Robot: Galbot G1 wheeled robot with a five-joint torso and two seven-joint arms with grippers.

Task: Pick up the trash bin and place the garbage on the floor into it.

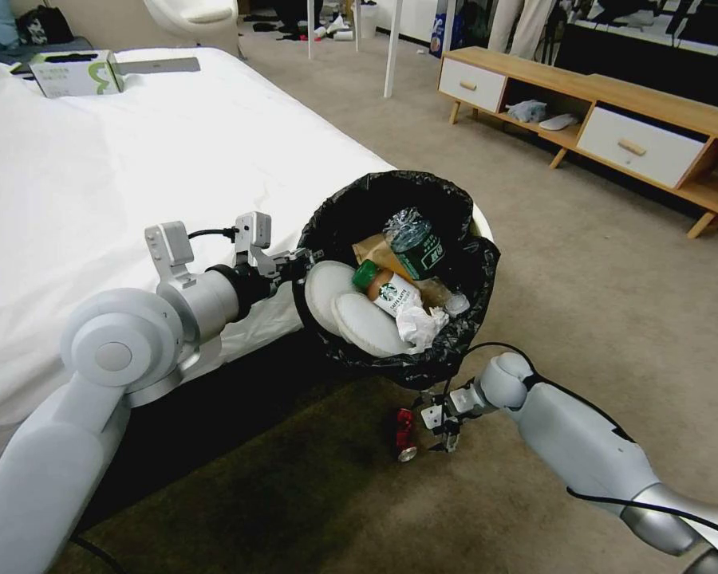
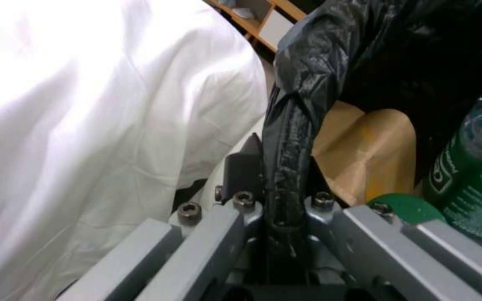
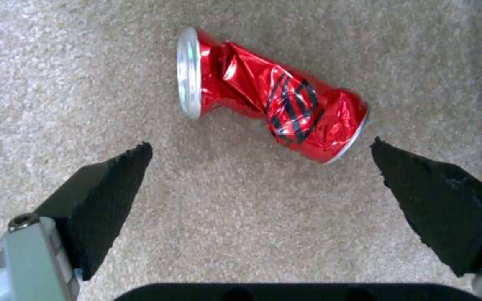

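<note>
The trash bin (image 1: 396, 279) is up in the air next to the corner of the bed (image 1: 96, 199), tipped a bit toward the camera, with its black bag (image 1: 463, 319) folded over the rim. Inside you can see a green-label bottle (image 1: 415, 243), a brown-drink bottle with a green cap (image 1: 387, 291), a brown paper bag (image 1: 375, 253), some white tissue (image 1: 421, 325) and a couple of white round pads (image 1: 351, 307).

The left pincer (image 1: 299, 261) is pinching the bin's rim on the bed side; the left wrist view shows the bag-covered rim (image 2: 287, 167) squeezed between its fingers, paper bag just past it.

Down on the floor (image 1: 598, 303), right below the bin, a crushed red can (image 1: 405, 434) lies on its side. The right pincer (image 1: 447, 434) is low, just beside it, not touching. From the right wrist view its black pads (image 3: 104, 196) are spread wide, nothing between them, with the can (image 3: 269, 113) sitting just ahead of the tips on the carpet.
</note>
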